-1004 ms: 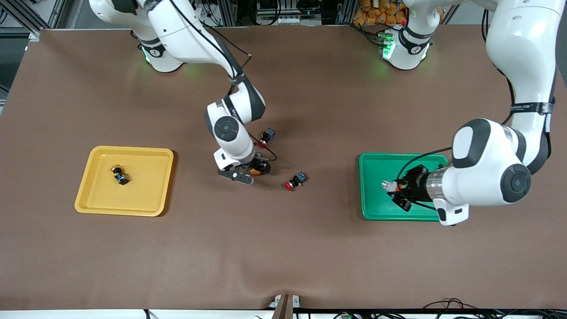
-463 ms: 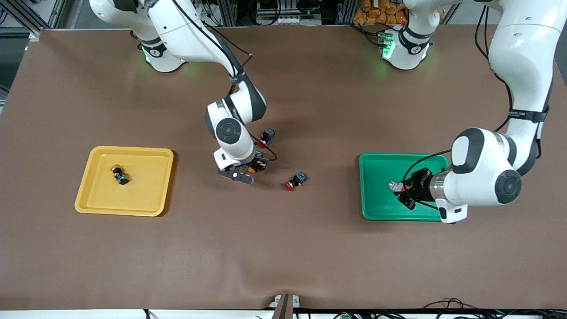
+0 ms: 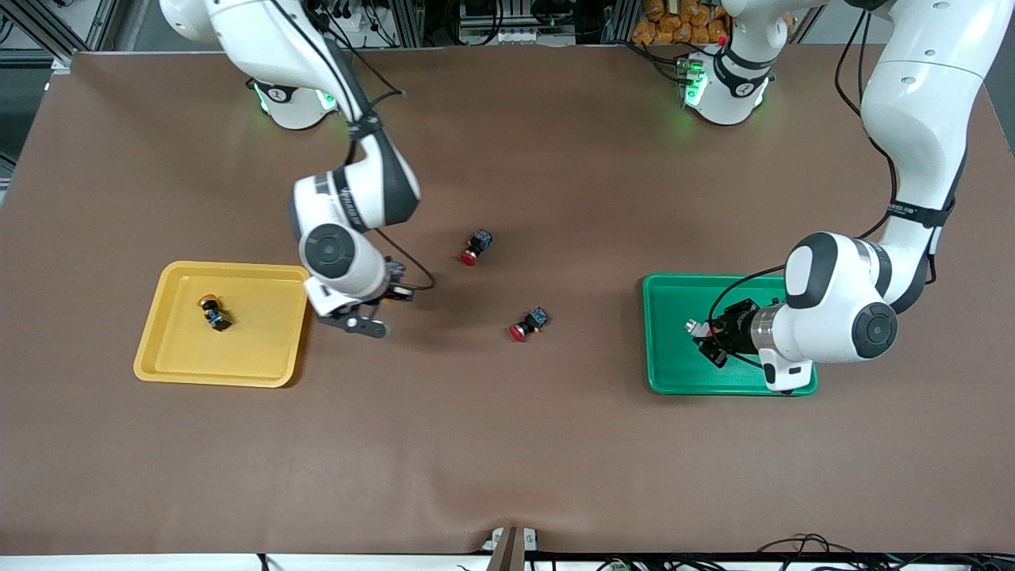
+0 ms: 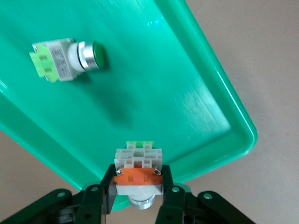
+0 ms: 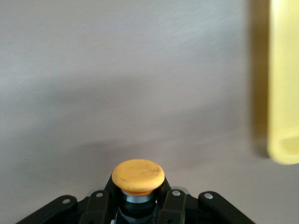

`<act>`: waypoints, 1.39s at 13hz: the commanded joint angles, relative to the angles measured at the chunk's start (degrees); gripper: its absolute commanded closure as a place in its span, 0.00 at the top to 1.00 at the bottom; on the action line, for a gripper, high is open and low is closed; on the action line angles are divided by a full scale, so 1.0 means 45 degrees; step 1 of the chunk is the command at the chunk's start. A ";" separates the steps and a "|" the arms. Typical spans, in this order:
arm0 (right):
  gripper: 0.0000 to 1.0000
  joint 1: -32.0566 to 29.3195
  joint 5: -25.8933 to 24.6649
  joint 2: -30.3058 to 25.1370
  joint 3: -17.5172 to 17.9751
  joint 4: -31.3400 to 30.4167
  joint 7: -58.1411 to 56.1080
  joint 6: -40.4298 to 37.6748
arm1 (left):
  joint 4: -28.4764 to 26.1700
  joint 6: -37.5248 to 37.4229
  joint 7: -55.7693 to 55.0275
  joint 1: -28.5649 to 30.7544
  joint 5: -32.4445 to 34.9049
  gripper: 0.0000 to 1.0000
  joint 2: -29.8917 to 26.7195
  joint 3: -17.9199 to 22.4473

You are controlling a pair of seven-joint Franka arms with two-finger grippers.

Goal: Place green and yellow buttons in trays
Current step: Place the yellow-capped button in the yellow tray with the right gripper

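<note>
Switches both feel light and rigid: my right gripper (image 5: pixel 136 205) pinches the yellow-capped button (image 5: pixel 138 176) by its body beside the yellow tray (image 3: pixel 162 317), my left gripper (image 4: pixel 138 198) clamps a white-bodied switch (image 4: pixel 138 168) over the green tray (image 4: pixel 196 112).

Your front view looks down from high across the surface (image 3: pixel 507 444), facing both arm bases along its top edge and taking in both trays. Your left wrist view sits close above the green tray (image 4: pixel 140 93), which the front view also shows (image 3: pixel 674 373) at the left arm's end. Your right wrist view looks down closely at bare surface (image 5: pixel 117 70) and an edge of the yellow tray (image 5: pixel 285 93), seen whole in the front view (image 3: pixel 166 357).
</note>
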 commanded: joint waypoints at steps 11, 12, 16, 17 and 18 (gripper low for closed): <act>0.07 -0.4492 -0.0027 -0.0160 -0.0633 -0.1242 -0.9774 0.1055 | -0.0160 0.0888 0.0486 0.0397 0.1446 0.62 0.0849 -0.0062; 0.40 -0.4767 -0.0026 0.0034 -0.0613 -0.1105 -1.0287 0.1055 | -0.0140 0.0907 0.0486 0.0397 0.1448 0.72 0.0907 -0.0062; 1.00 -0.4984 0.1046 0.0309 -0.0593 -0.1084 -1.0370 0.1055 | -0.0121 0.1103 0.0466 0.0397 0.1448 1.00 0.0772 -0.0082; 1.00 -0.4965 0.1048 0.0329 -0.0593 -0.1085 -1.0370 0.1055 | -0.0063 0.1045 0.0447 0.0339 0.1448 1.00 0.0597 -0.0101; 1.00 -0.4985 0.1067 0.0329 -0.0574 -0.1085 -1.0370 0.1055 | -0.0062 0.0967 0.0466 0.0339 0.1467 1.00 0.0305 -0.0101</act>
